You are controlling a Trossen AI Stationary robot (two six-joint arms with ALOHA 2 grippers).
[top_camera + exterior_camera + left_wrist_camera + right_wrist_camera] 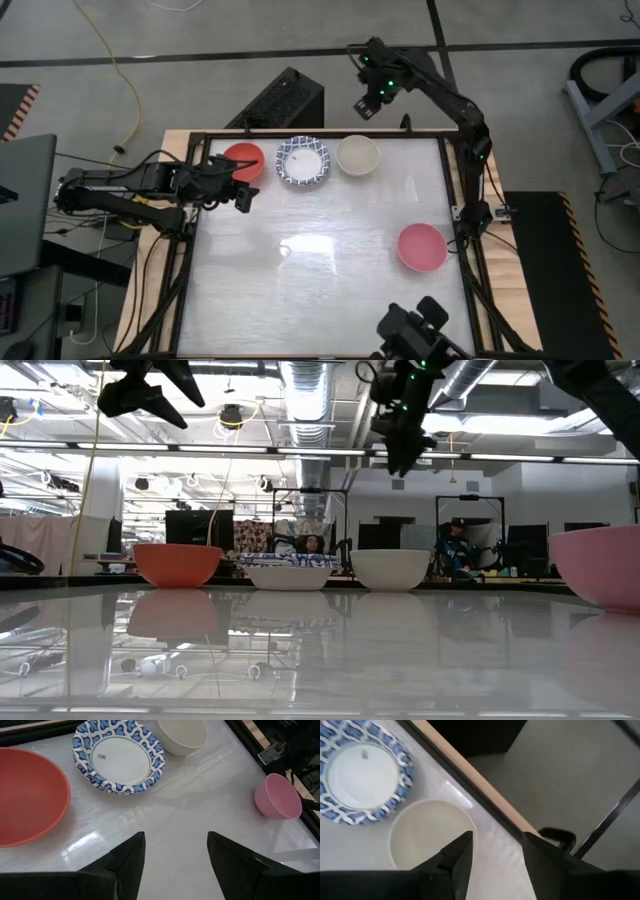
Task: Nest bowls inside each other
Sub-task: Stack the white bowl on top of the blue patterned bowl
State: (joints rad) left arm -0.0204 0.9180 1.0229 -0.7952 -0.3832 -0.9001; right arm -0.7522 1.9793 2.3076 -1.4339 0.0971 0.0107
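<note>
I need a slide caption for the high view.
Red bowl, blue-rimmed bowl, cream bowl in a row; pink bowl apart.

Open-plan lab: exposed ceiling ducts [310, 385], monitor workstations [190, 525].

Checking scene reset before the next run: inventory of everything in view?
red bowl: 1, red-orange, far row of the table, leftmost, next to the left gripper
blue-patterned bowl: white with blue-patterned rim, far row, middle; may be a stack, count cannot be told
cream bowl: 1, plain cream, far row, rightmost
pink bowl: 1, pink, alone near the table's right edge
table: 1, glossy white top in a dark frame
black box: 1, on the floor beyond the far edge
people: at least two, in the room behind, low view only
left gripper: open, empty, near the table's left edge by the red bowl
right gripper: open, empty, raised beyond the far edge, near the cream bowl
</note>
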